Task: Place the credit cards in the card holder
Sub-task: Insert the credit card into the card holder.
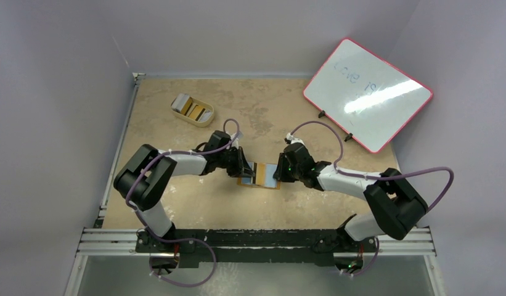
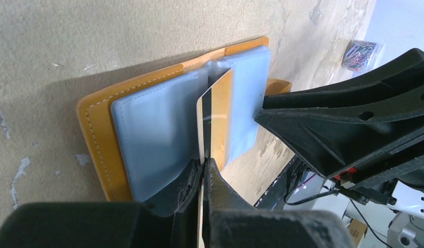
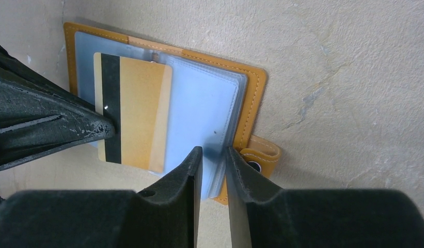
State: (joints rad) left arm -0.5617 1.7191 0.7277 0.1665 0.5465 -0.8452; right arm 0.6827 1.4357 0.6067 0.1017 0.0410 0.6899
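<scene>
Pictured at the middle of the tan surface point(image 1: 262, 117), between the two arms: the orange-tan card holder point(image 1: 259, 174), lying open and flat with its pale-blue sleeves point(image 3: 199, 103) facing up.

Clamped edge-on in the left pincer point(image 2: 203, 164), jaws pressed together on it: a gold-brown card point(image 2: 217, 111) with a black stripe, held over the half of the card holder nearer the left arm, its far end touching the sleeves near the fold. Cannot tell whether that end sits inside a pocket.

At the card holder's opposite side, the right pincer point(image 3: 214, 151), fingers slightly apart at the edge of the sleeve stack, just beside the orange snap tab point(image 3: 261, 155).

Well apart from the card holder, up and to its left in the overhead view: a cream oval tray point(image 1: 204, 122) with more credit cards point(image 1: 191, 108), grey and gold-brown, standing in it.

Up and to the right of the card holder, also well apart: a red-framed whiteboard point(image 1: 367, 94), propped at a tilt, with faint writing.
</scene>
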